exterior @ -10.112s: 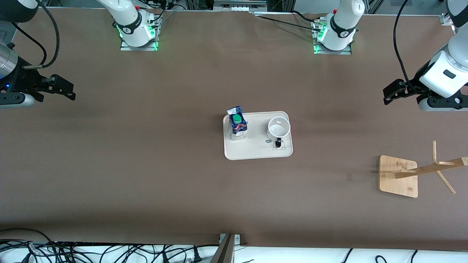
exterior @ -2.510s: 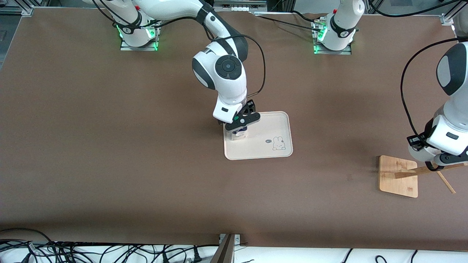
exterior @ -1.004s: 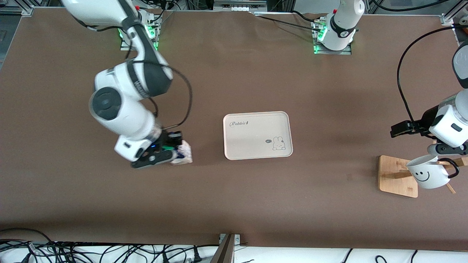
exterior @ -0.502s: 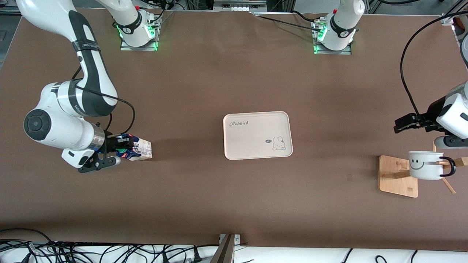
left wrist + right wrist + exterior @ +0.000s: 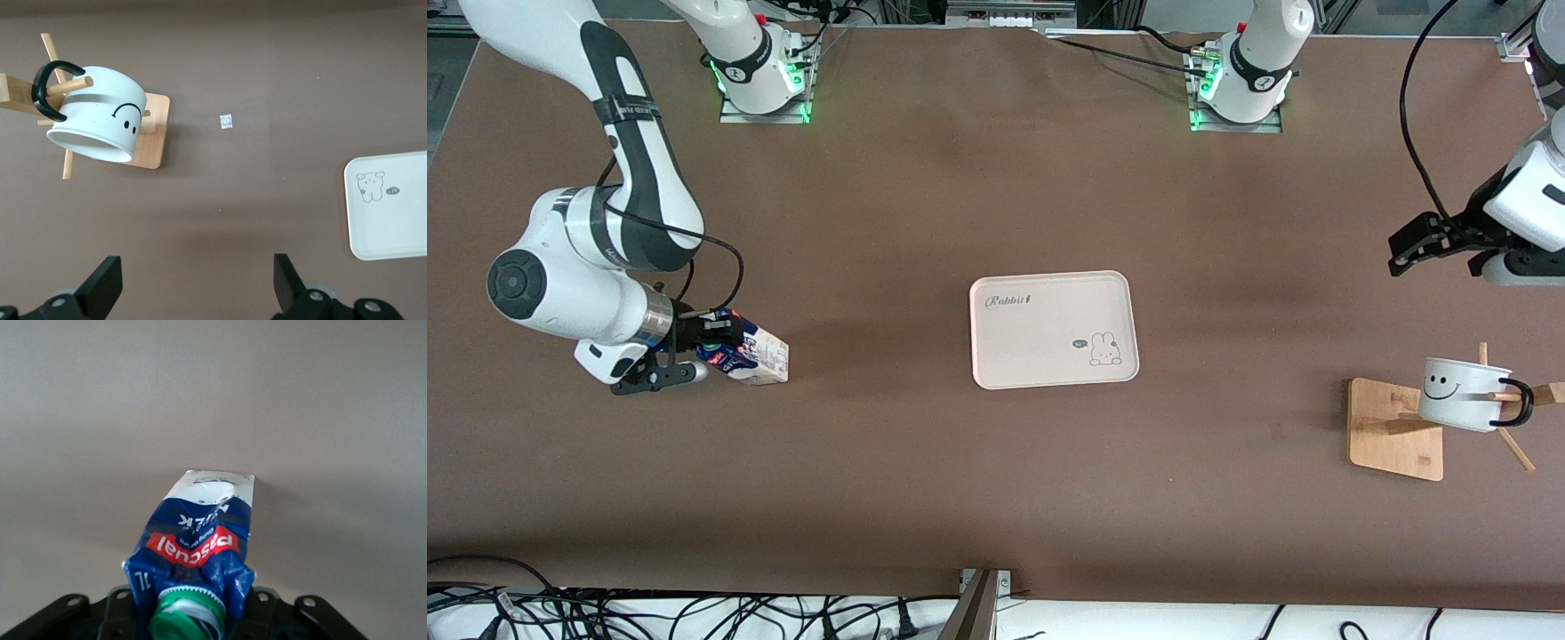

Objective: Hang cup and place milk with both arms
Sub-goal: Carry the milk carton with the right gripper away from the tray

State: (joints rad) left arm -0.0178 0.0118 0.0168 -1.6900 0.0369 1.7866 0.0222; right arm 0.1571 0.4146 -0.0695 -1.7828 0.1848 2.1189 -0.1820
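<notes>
1. While the right arm reaches toward its own end of the table, the right gripper [image 5: 698, 356] is closed on the blue top of the milk carton [image 5: 751, 358].
2. The milk carton is about upright, its top inside the gripper and its whitish base pointing down; I cannot tell if it touches the table [image 5: 960, 489].
3. In the right wrist view, the milk carton [image 5: 200, 540] shows its green cap [image 5: 187, 617] between the black fingers [image 5: 123, 603].
4. The cup [image 5: 1463, 394] hangs on a peg of the wooden rack [image 5: 1396, 428], at the left arm's end of the table, with its black handle [image 5: 1520, 402] around the peg.
5. In the left wrist view, the cup [image 5: 97, 113] hangs with its mouth tilted downward over the rack base [image 5: 152, 133], and its smiley face is visible.
6. The left gripper [image 5: 1418, 242] is up in the air over the bare table, well apart from the cup; its fingers [image 5: 100, 290] are wide open and hold nothing.
7. The tray lies in the middle of the table, with a small rabbit drawing [image 5: 1104, 348] on it.
</notes>
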